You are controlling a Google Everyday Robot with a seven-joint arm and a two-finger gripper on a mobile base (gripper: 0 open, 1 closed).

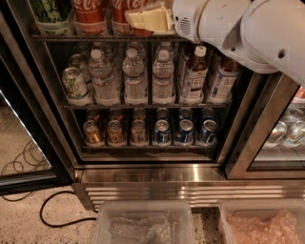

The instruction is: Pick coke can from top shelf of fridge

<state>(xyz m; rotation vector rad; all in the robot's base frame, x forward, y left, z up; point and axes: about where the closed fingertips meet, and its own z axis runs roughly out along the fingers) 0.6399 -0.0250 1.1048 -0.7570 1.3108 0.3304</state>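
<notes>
Two red coke cans stand on the top shelf (62,37) of the fridge (190,187), one (89,13) left of centre and one (121,10) beside it. My gripper (145,20), pale yellow on a white arm, is at shelf height directly in front of the right coke can and covers its right side. A strip of red shows just under the gripper. The tops of the cans are cut off by the picture's edge.
A green-and-white can (50,12) stands left of the coke cans. Water bottles (133,78) fill the middle rack; gold (114,132) and blue cans (185,131) the lower one. The fridge door (24,119) stands open at left. Two clear bins (143,224) sit on the floor.
</notes>
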